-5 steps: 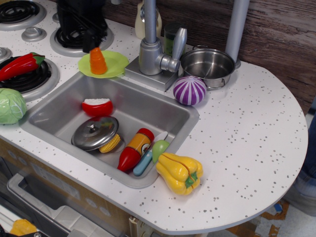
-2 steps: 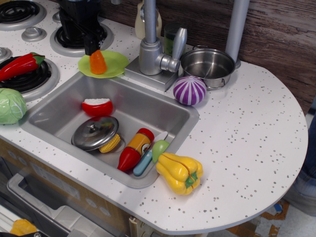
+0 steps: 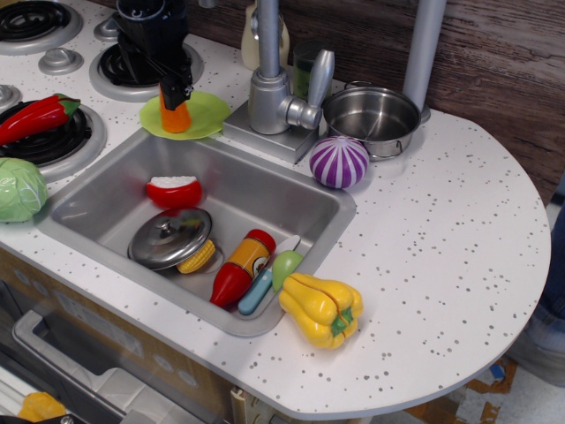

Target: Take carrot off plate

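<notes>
The orange carrot (image 3: 175,118) stands upright on the lime-green plate (image 3: 207,113), on the counter at the sink's back left corner. My black gripper (image 3: 175,95) has come down from above onto the carrot. Its fingers (image 3: 171,88) cover the carrot's tip, and only the lower, wider part of the carrot shows. The fingers hide the gap between them, so I cannot tell whether they are closed on the carrot.
The faucet (image 3: 274,88) stands just right of the plate, with a steel pot (image 3: 371,119) and a purple onion (image 3: 339,162) beyond it. The sink (image 3: 106,199) below holds a lid, a red-and-yellow bottle toy and other toys. Stove burners and a red chili pepper (image 3: 35,117) lie to the left.
The gripper has moved down and a little right from behind the plate onto the carrot, and now covers its tip. The carrot and the plate have stayed in place.
</notes>
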